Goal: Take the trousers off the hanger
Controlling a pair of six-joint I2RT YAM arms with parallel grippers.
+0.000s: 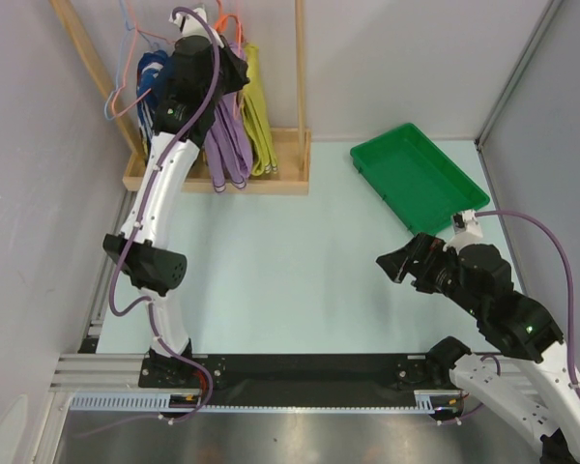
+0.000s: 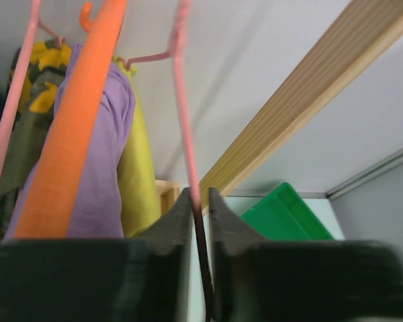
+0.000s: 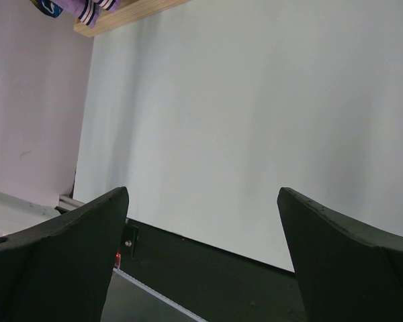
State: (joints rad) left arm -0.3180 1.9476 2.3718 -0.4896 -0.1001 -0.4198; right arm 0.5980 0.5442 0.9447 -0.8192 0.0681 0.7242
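From the top camera, the left gripper [image 1: 227,60] is up at the wooden rack [image 1: 271,182] in the far-left corner of the bench [image 1: 290,280], in among the hanger hooks. The trousers [image 1: 258,111] hang at the right end of the row, just beside the lilac garment [image 1: 227,145] and immediately right of the left wrist. The right gripper [image 1: 398,266] is well apart from them, well above the bench near the green tray [image 1: 416,179], its jaws spread wide.

In the left wrist view, the jaws stand close on either side of the hanger [image 2: 185,121], with its pink wire running down through the narrow slot between them. Whether they already pinch it cannot be told. The trousers hang left of that slot, between the wire and the orange hanger [image 2: 74,134] that carries the lilac garment. The likely trouble is that the wire is thin and smooth, so a loose pinch could let it swivel or slide when lifted. The hook might also snag neighbouring hangers and drag them along.

The right wrist view shows released jaws with nothing between them and bench surface ahead. The trousers are not in sight here, only a corner of the wooden rack and the hems of other garments at top left.
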